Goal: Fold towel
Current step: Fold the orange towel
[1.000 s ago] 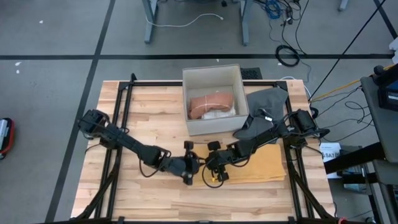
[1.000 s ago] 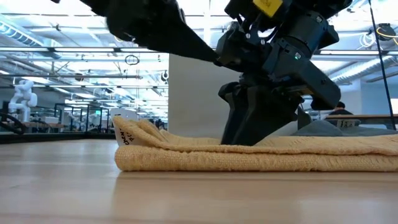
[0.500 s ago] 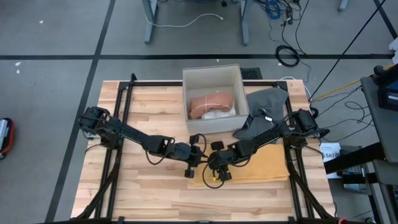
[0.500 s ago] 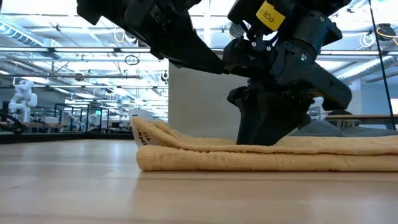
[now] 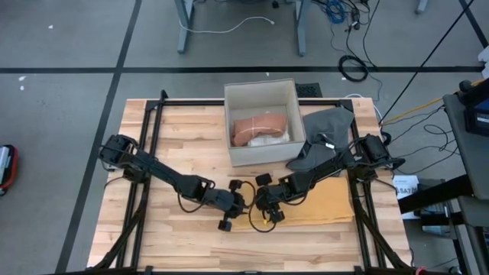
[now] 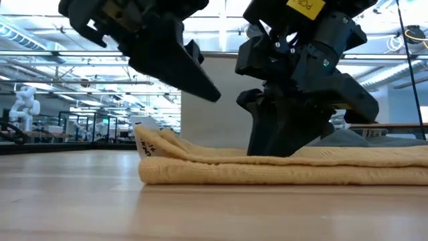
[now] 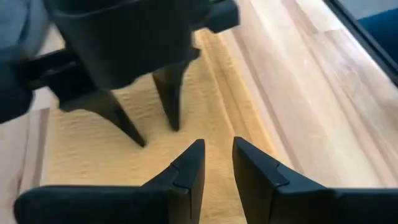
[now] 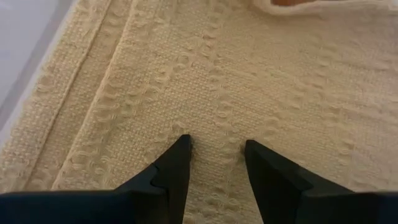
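The yellow towel (image 5: 317,202) lay folded flat on the near right part of the wooden table (image 5: 176,145), just near of the open box (image 5: 260,122). It looked soft, light and limp, with a thick woven texture that should grip well; by that judgement it would sag unless taken at a corner or along the doubled left edge, where the layers stacked. The right gripper (image 8: 214,155) pressed down on the towel near its left end, its fingers slightly spread with both tips resting on the weave, pinching nothing. The left gripper (image 7: 214,158) hovered just above the towel's left edge, its jaws narrowly parted and empty. A small white tag (image 6: 142,144) stood at the towel's left corner; its print was too small to read. A yellow sticker (image 6: 304,5) on the right arm read "PCB" with a number
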Controlling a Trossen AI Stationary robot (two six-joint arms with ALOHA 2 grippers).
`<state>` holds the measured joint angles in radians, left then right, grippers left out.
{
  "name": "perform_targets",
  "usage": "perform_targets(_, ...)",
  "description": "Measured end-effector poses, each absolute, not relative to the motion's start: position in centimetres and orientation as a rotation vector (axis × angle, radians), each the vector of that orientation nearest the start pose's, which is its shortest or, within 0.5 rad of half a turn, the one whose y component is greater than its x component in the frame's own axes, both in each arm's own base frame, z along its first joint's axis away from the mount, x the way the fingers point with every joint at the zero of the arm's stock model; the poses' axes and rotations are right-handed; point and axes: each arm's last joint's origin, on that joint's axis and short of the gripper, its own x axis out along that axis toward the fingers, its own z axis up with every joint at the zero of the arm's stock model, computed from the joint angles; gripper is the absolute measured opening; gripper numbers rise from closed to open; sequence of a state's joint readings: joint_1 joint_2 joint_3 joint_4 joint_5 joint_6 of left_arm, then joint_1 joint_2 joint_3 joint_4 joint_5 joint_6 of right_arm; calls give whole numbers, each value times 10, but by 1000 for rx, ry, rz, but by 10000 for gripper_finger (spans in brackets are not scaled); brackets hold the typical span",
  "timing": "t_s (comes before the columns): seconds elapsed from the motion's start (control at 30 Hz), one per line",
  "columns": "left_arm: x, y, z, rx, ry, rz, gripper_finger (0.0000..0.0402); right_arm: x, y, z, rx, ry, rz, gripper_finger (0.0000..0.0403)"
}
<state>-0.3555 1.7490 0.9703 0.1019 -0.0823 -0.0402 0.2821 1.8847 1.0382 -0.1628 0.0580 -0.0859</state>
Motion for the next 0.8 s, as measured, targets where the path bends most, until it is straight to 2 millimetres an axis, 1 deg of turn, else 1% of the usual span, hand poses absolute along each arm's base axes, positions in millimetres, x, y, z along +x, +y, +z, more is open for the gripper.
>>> perform_targets(0.13, 333, -126, 167, 113, 720, -247, 87, 349, 100, 130, -246, 952, 251, 144)
perform_targets(0.4, 332, -129, 167, 106, 719, -250, 87, 352, 101, 131, -240, 914, 254, 144)
perform_targets(0.53, 331, -126, 166, 163, 732, -173, 87, 352, 101, 131, -240, 913, 255, 144)
perform_targets(0.67, 332, -115, 164, 255, 751, -78, 87, 352, 101, 131, -240, 913, 255, 144)
perform_targets(0.8, 338, -96, 164, 257, 760, -15, 87, 352, 101, 131, -240, 913, 256, 144)
